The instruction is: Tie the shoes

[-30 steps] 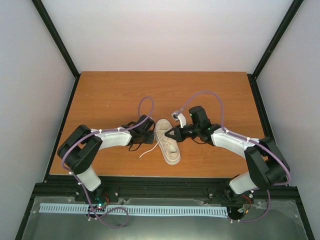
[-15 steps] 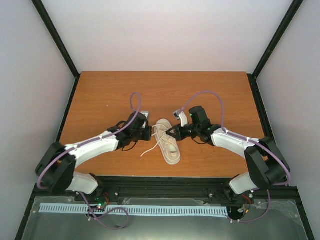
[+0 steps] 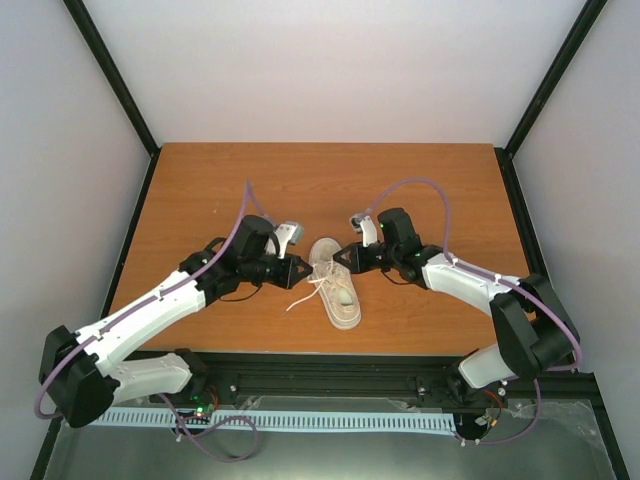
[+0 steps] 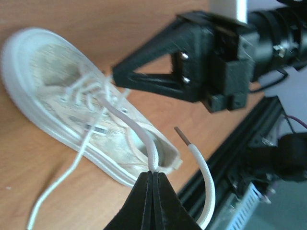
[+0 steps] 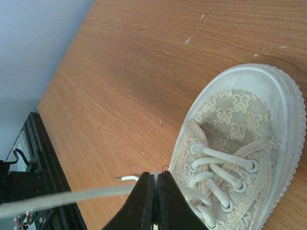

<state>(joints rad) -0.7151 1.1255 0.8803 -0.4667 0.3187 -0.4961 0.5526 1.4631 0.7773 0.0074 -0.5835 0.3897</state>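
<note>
Sneaker [image 3: 340, 290], cream and low-topped, is seen lying near the middle of the wooden table [image 3: 220, 190], a little toward the lower edge of the top view, with a gripper at each flank. Compared with a second ago, the left arm is found swung out toward the lower left of the frame and stretched long, while the left gripper [image 3: 298, 271] is kept just beside the shoe. The right gripper [image 3: 340, 258] is shifted only slightly up the frame. In the left wrist view the left jaws are pressed together on a pale lace [image 4: 129, 122], which is drawn up from the eyelets in an arc, its tipped end curling free beyond the pinch. In the right wrist view the right jaws are likewise clamped on a lace strand [image 5: 57, 199] that runs off to the lower left. Both laces are thus judged to be held and lifted, so crossing them can be begun; no knot is formed yet.
</note>
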